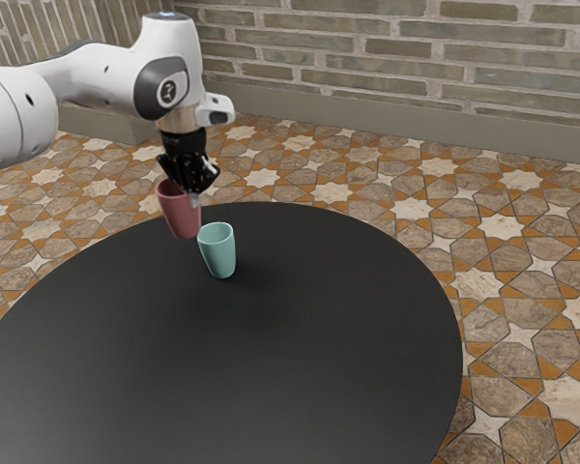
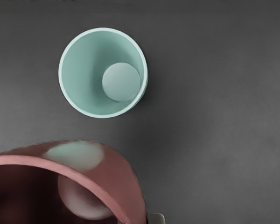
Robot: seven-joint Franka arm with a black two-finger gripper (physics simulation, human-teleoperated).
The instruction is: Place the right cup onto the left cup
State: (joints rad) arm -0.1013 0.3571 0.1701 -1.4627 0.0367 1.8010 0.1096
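Surface point(image 1: 319, 329) edge curves behind the red cup point(image 1: 180, 213) in the exterior view, w/ tiled floor point(image 1: 503, 227) beyond, & bare top runs from the teal cup point(image 1: 218, 253) toward that view's right & lower edge. Gripper point(image 1: 192, 195) has the red cup pinched by its wall nr the rim, up off the surface & slightly tilted; teal cup stands upright just beside, mouth open, its wall in the way of a low sideways move.
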